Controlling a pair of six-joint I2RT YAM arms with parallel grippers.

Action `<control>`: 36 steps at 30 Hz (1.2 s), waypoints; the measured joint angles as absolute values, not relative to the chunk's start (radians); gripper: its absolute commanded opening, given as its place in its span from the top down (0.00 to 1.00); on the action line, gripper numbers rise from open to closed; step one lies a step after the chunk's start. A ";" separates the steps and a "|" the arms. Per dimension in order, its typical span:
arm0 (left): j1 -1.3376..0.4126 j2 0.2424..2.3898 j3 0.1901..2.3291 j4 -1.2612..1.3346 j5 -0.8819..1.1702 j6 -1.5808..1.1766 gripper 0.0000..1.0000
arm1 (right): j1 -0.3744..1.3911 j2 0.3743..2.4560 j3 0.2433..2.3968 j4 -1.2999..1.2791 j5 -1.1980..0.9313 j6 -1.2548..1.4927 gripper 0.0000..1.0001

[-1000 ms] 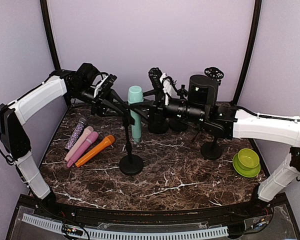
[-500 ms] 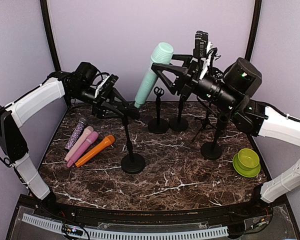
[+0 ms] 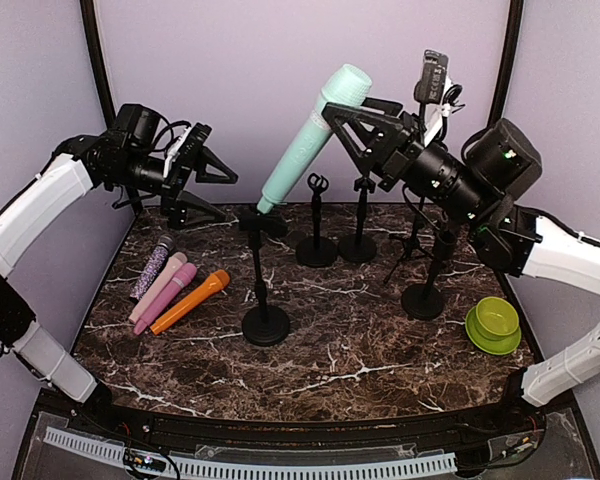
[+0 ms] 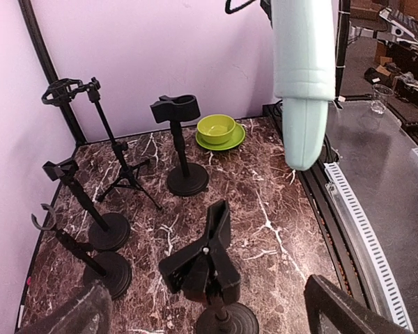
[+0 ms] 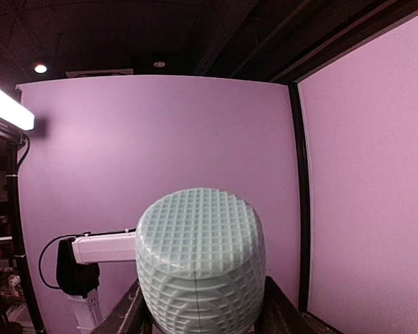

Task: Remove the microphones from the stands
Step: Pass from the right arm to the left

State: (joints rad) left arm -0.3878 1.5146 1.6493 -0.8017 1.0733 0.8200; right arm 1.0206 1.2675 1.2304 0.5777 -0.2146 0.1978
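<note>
Plainly, lilac walls point(image 3: 280, 60) back a marble table point(image 3: 360, 350); left end effector point(image 3: 223, 198) gapes empty, right end effector point(image 3: 334, 118) grips microphone point(image 3: 302, 148).

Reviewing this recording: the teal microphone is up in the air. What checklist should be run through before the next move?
1. Teal microphone out of the clip: ok. The left wrist view shows its lower end hanging free and the clip empty.
2. Right gripper shut on the microphone: ok, it grips just below the head.
3. Whether that hold is firm enough: cannot tell.
4. Left gripper off the stand: ok, it is open and apart from it.
5. Stand upright on its base: ok.
6. Bare table beside the orange microphone for setting it down: ok.
</note>
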 measured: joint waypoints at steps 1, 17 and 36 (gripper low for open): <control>-0.383 1.504 1.656 -0.800 1.072 0.799 0.01 | 1.021 1.271 1.232 0.585 -0.221 0.218 0.64; -0.373 1.266 1.521 -0.651 1.159 0.457 0.18 | 1.061 1.689 1.417 0.667 -0.297 0.469 0.71; -0.376 1.176 1.406 -0.716 1.094 0.465 0.87 | 1.153 1.806 1.607 0.618 -0.260 0.263 0.59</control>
